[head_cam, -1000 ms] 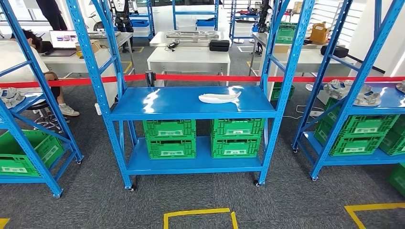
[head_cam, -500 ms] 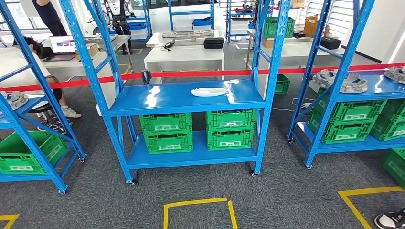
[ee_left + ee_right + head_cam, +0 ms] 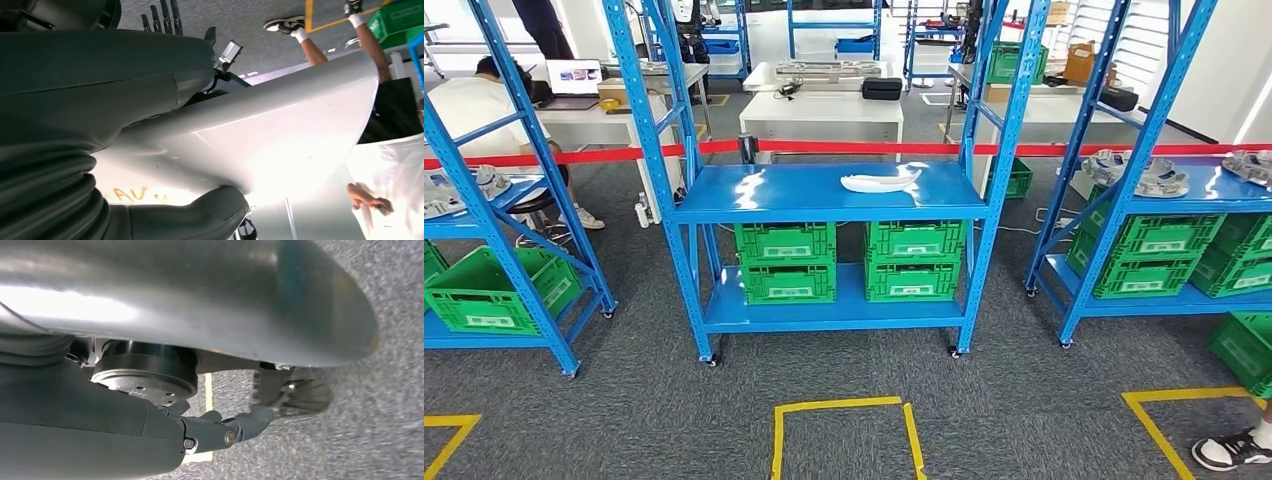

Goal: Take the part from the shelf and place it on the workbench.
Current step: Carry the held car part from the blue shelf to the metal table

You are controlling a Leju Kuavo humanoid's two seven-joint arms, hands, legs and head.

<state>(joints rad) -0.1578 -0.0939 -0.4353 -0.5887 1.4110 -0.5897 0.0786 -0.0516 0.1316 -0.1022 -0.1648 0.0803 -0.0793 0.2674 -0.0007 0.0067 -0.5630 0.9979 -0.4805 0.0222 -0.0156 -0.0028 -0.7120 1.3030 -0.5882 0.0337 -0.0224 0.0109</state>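
Lying flat on the top board of the middle blue shelf [image 3: 824, 195], toward its right end, a white part [image 3: 880, 182], untouched. Green crates [image 3: 786, 262] stacked on the board below it. Yellow floor tape [image 3: 844, 407] in front. Left hand [image 3: 165, 15] hangs well apart from the part, dark fingers straight, holding nothing. Right hand [image 3: 220, 432] also hangs over the carpet; open or closed, cannot tell. A person's shoe [image 3: 1229, 452] at far right.
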